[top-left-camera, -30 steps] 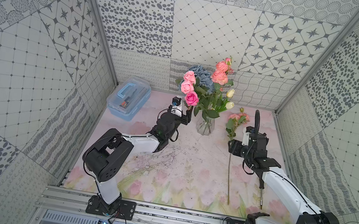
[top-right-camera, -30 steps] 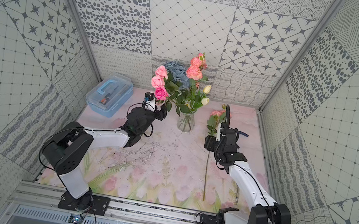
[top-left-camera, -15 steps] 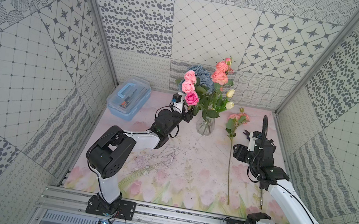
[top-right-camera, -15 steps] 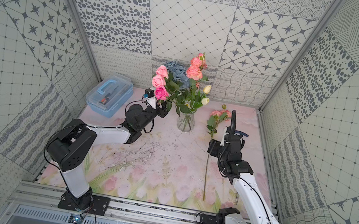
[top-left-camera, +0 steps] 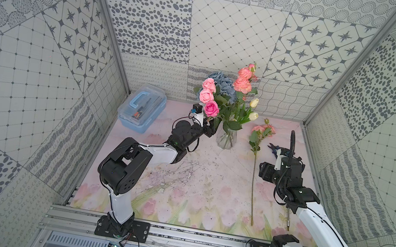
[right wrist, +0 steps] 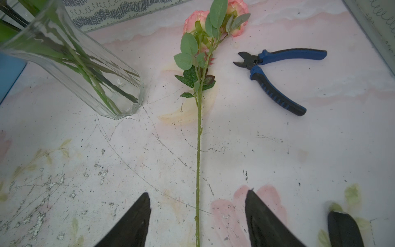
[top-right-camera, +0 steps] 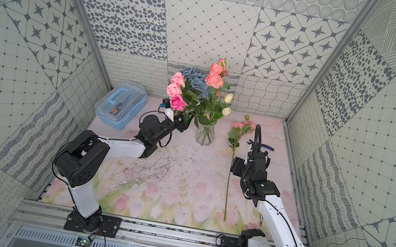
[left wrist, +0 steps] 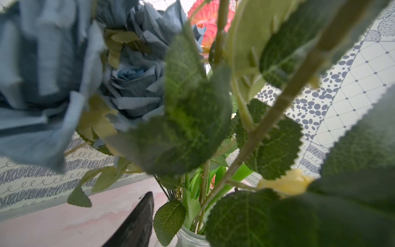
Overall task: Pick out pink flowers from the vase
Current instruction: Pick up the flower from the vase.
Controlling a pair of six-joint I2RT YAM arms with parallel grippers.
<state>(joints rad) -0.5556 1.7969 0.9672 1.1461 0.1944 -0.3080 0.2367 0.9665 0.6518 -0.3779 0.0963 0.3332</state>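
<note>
The pink flowers stand in the vase at the back of the bench. A loose pink flower lies flat beside the vase. The left end effector is among the leaves just above the vase, and I cannot tell how far open it is. The right end effector hangs open and empty over the loose flower's stem.

The left arm and the right arm each rise from a flat black base plate on a silver aluminium rail. They share one build: smooth white link shells between chunky black joint housings. Just up from the rail, the left arm's large housing is dotted with small holes. Farthest from the rail, thin black cables loop beside the left wrist, and a thicker black hose arches over the right one. The right claw has matte black, tapering fingers. The left claw is black too, and carries a small black-and-blue cube on a white bracket.
</note>
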